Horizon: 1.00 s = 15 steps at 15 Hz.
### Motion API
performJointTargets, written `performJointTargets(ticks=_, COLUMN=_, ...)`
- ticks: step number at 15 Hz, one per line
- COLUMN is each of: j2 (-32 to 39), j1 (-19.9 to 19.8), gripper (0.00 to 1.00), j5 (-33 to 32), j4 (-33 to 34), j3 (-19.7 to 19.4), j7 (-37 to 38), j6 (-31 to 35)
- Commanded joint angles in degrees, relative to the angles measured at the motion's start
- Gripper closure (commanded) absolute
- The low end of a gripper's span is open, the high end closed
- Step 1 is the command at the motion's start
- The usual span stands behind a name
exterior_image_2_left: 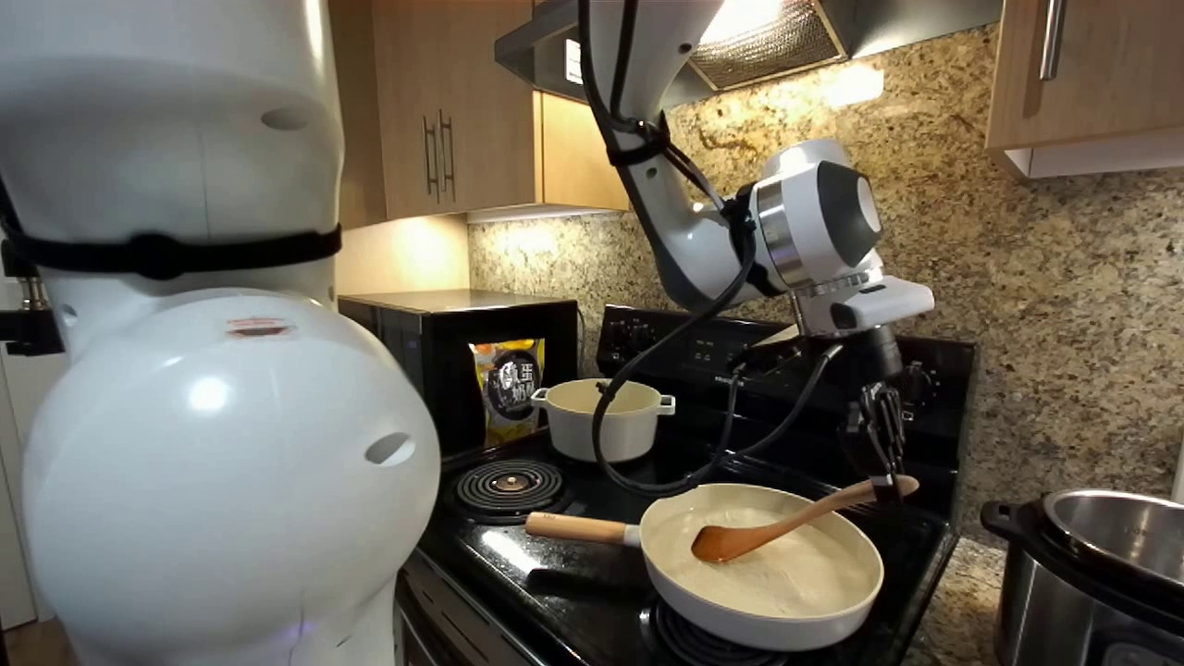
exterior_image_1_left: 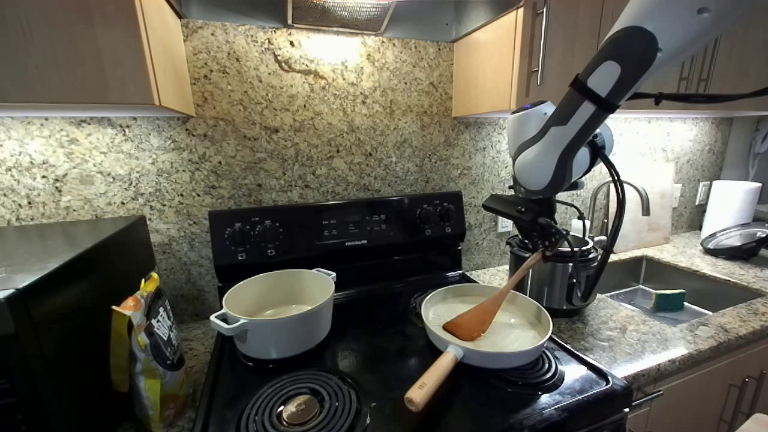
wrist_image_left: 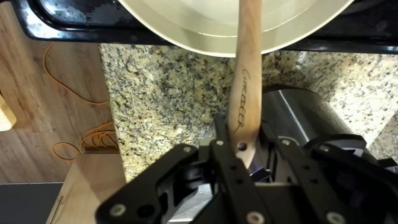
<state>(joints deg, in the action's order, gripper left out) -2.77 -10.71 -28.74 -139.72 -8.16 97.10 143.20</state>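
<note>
Wooden spatula (exterior_image_1_left: 480, 319) gripped by handle end, blade inside white pan (exterior_image_1_left: 504, 360).
Fingers (wrist_image_left: 221, 132) closed down to handle width, one each side of the wood near its hole; handle slants up over pan rim. Blade down in the pan, on or just above the bottom, can't tell which. Pan sits on a burner of the black stove (exterior_image_1_left: 384, 354). Two-handled pot (exterior_image_1_left: 282, 333) also on stove, apart from pan; steel cooker (exterior_image_2_left: 1045, 592) just beside stove.
</note>
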Motion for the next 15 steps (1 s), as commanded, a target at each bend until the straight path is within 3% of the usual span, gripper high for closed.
performJointTargets(ticks=1, j2=-1.75, j1=-0.42, gripper=0.89, j5=0.84, j4=-2.86, j3=-0.58, j7=-3.21, j6=-1.61)
performJointTargets(ticks=9, j2=-2.7, j1=-2.76, gripper=0.89, j5=-3.13, j4=-3.54, j3=-3.41, j7=-4.91, j6=-2.8)
performJointTargets(ticks=15, j2=-2.69, j1=-5.01, gripper=0.89, j5=-1.44, j4=-1.51, j3=-5.52, j7=-6.05, j6=-2.09)
